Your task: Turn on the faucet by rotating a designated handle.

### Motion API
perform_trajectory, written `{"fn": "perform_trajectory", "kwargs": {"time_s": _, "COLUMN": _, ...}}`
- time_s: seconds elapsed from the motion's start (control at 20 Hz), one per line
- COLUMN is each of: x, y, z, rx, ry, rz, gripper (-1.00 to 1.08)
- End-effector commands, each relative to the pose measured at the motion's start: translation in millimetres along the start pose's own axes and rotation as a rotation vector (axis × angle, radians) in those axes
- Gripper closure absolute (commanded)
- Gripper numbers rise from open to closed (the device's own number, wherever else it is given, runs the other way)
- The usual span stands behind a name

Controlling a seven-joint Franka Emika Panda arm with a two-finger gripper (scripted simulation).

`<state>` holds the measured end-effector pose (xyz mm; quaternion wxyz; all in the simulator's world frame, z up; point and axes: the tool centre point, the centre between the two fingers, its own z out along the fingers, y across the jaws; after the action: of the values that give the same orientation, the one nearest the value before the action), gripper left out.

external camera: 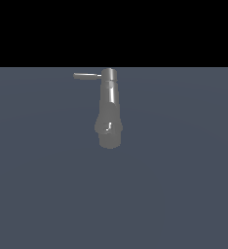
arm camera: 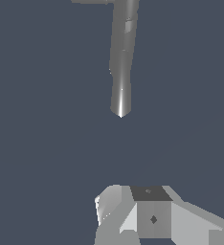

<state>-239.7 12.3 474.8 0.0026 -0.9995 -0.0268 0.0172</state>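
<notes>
Exterior view: the faucet [external camera: 109, 109] stands upright on a plain grey-blue tabletop [external camera: 184, 194], its wider base low and its cap on top. The handle [external camera: 86, 76] sticks out level from the cap toward the exterior view's left. Nothing stands near it, and the arm does not show here.

Wrist view: the faucet [arm camera: 122, 57] lies ahead, well apart from the hand [arm camera: 133, 215]. Only part of the hand shows, so I cannot tell whether it is open or closed. It holds nothing visible.

Flat dark blue-grey floor [external camera: 184, 194] fills lower part of exterior view. Plain black backdrop [external camera: 184, 29] above floor, straight horizon line where backdrop meets floor.
</notes>
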Motion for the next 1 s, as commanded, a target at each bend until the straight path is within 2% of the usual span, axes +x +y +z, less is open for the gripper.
{"fn": "perform_trajectory", "kwargs": {"time_s": 0.0, "x": 3.7, "y": -0.4, "z": -0.2, "rx": 0.012, "ry": -0.001, "rz": 0.011, "gripper": 1.08}}
{"fn": "perform_trajectory", "kwargs": {"time_s": 0.2, "x": 12.9, "y": -2.0, "z": 0.7, "rx": 0.035, "ry": -0.008, "rz": 0.042, "gripper": 1.08}}
{"fn": "perform_trajectory", "kwargs": {"time_s": 0.5, "x": 37.1, "y": -5.1, "z": 3.5, "rx": 0.092, "ry": -0.027, "rz": 0.126, "gripper": 1.08}}
{"fn": "perform_trajectory", "kwargs": {"time_s": 0.95, "x": 98.3, "y": -11.3, "z": 19.3, "rx": 0.194, "ry": -0.092, "rz": 0.354, "gripper": 1.08}}
